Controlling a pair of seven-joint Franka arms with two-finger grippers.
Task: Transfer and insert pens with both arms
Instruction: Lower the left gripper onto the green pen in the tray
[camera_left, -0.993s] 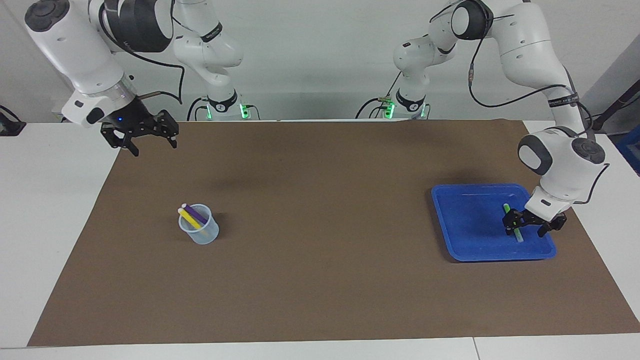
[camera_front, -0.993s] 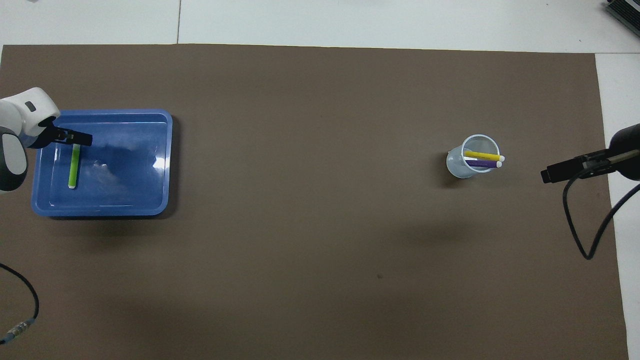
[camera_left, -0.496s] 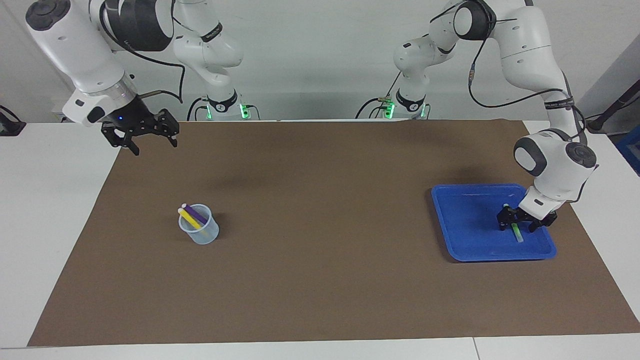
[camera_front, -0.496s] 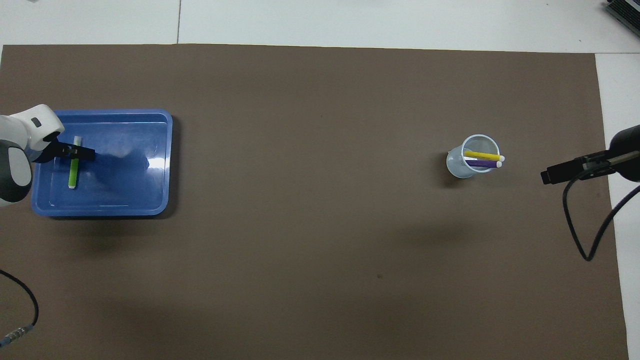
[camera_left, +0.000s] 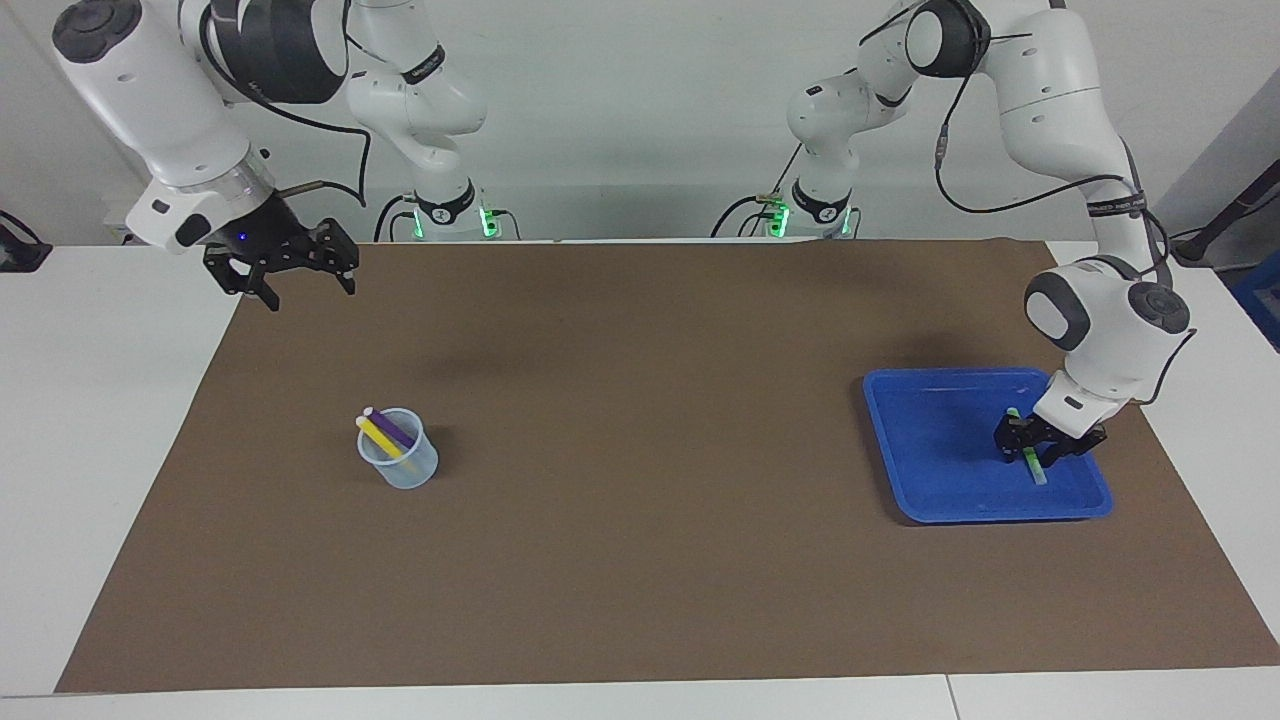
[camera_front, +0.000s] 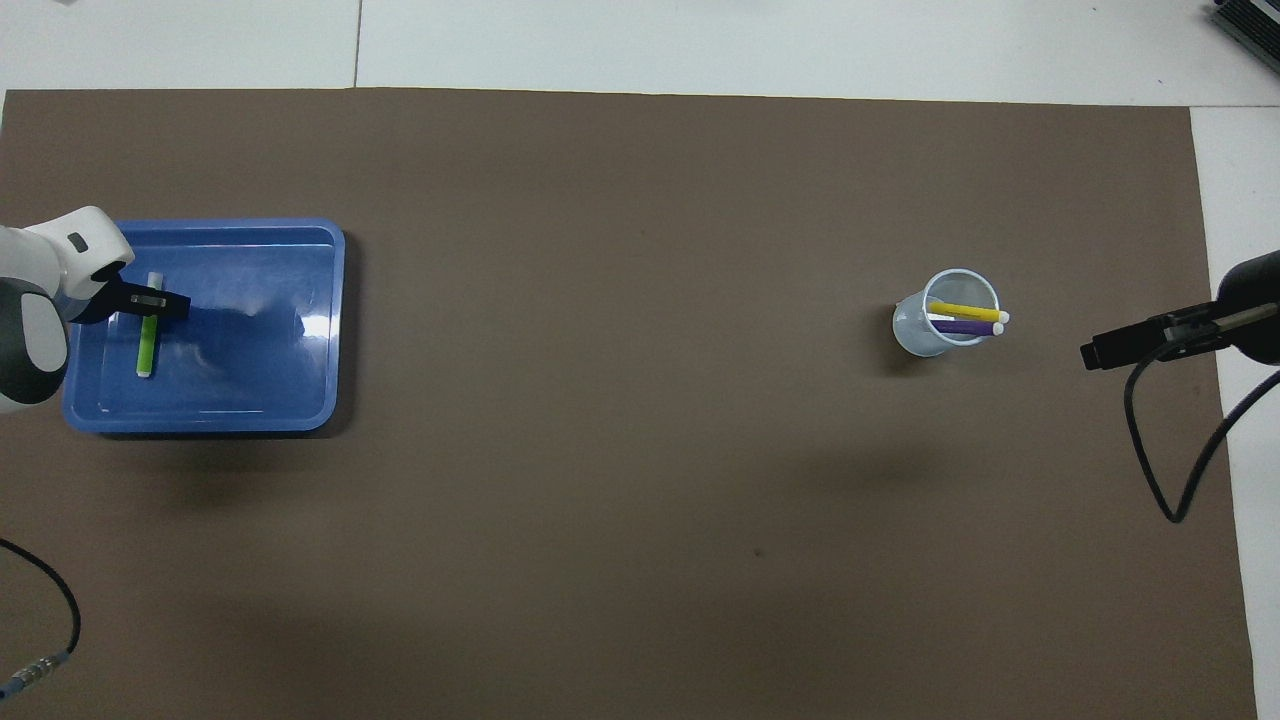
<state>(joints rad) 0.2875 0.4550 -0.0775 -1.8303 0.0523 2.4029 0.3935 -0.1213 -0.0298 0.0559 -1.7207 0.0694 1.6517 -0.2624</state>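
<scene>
The green pen (camera_left: 1037, 470) (camera_front: 146, 350) lies flat in the blue tray (camera_left: 920, 470) (camera_front: 250, 380) at the left arm's end of the table. My left gripper (camera_left: 1030, 450) (camera_front: 150, 303) is down in the tray, straddling the pen's middle; the pen still rests on the tray floor. The yellow pen (camera_left: 378, 435) (camera_front: 960, 310) and the purple pen (camera_left: 392, 430) (camera_front: 962, 327) stand slanted in a clear cup (camera_left: 405, 470) (camera_front: 915, 335). My right gripper (camera_left: 300, 285) (camera_front: 1100, 352) hangs open and empty in the air over the mat's edge at the right arm's end.
A brown mat (camera_left: 640, 450) covers most of the white table. A black cable (camera_front: 1150, 470) loops down from the right arm over the mat's edge. Another cable end (camera_front: 40, 660) lies at the left arm's end.
The left gripper has sunk into the tray and settled over the green pen's middle, its hand now narrower. The right arm has hardly moved.
</scene>
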